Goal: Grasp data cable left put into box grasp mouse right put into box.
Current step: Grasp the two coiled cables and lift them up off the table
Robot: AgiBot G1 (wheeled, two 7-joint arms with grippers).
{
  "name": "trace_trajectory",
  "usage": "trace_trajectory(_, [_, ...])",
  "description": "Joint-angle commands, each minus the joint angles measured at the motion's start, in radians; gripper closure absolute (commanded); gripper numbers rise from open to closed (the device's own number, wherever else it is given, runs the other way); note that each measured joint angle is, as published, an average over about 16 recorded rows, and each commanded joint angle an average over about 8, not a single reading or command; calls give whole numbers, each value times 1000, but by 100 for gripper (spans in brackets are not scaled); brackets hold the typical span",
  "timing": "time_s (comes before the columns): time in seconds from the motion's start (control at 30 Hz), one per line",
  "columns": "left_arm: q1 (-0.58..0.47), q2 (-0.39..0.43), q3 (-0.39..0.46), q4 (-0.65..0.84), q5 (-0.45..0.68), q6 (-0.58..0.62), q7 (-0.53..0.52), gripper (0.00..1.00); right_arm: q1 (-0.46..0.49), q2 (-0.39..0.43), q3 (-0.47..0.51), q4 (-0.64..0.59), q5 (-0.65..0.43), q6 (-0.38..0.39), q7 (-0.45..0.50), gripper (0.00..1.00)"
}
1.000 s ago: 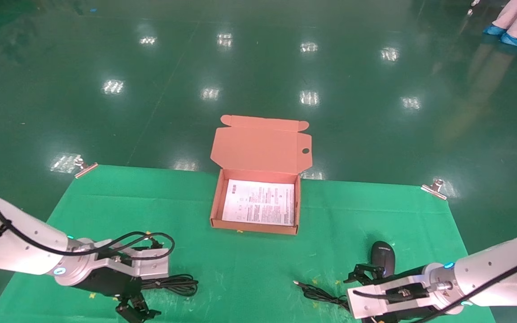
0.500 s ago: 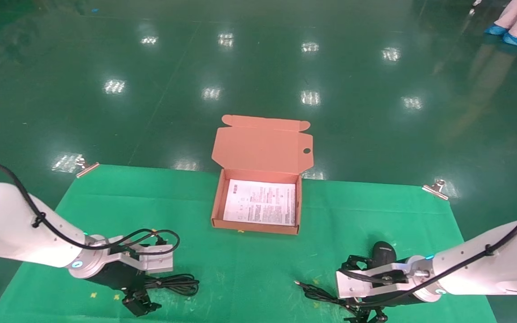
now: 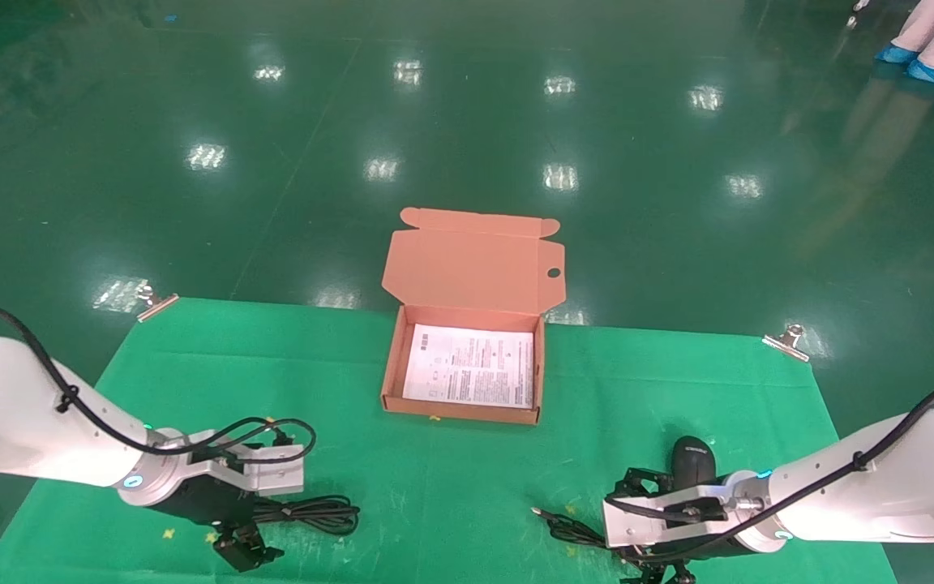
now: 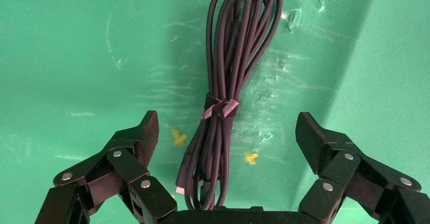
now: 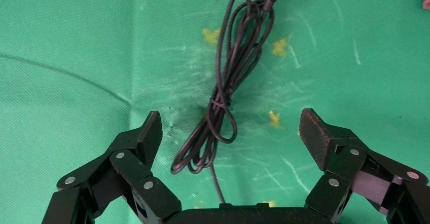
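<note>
Head view: my left claw (image 3: 244,551) slid sideways, now sits low over data cable (image 3: 309,513), fingers wide apart around bundle, ready to pinch. Right claw (image 3: 657,574) moved in beside mouse (image 3: 692,461), also apart, over its cord. Box (image 3: 390,381) waits open, nothing packed

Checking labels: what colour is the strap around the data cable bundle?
Dark purplish-black, with paler pinkish patches; the strap shows best in the left wrist view.

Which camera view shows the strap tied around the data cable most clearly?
The left wrist view: the strap wraps the data cable at mid-length, between the open left gripper fingers. The head view shows only the coil beside the gripper; the right wrist view shows none of it.
</note>
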State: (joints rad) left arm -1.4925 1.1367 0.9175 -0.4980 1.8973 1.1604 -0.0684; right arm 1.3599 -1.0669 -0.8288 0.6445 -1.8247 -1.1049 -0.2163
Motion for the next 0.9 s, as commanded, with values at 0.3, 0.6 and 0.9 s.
trace_trajectory(0.3, [-1, 0, -4, 12, -7, -6, 10, 100, -1, -3, 0, -11, -1, 6, -6, 100])
trace_trajectory(0.6, [-1, 0, -2, 5, -4, -3, 6, 100, -1, -1, 0, -5, 0, 3, -4, 100])
trace_trajectory(0.9, [0, -1, -2, 3, -2, -1, 5, 100, -1, -1, 0, -2, 0, 1, -3, 100])
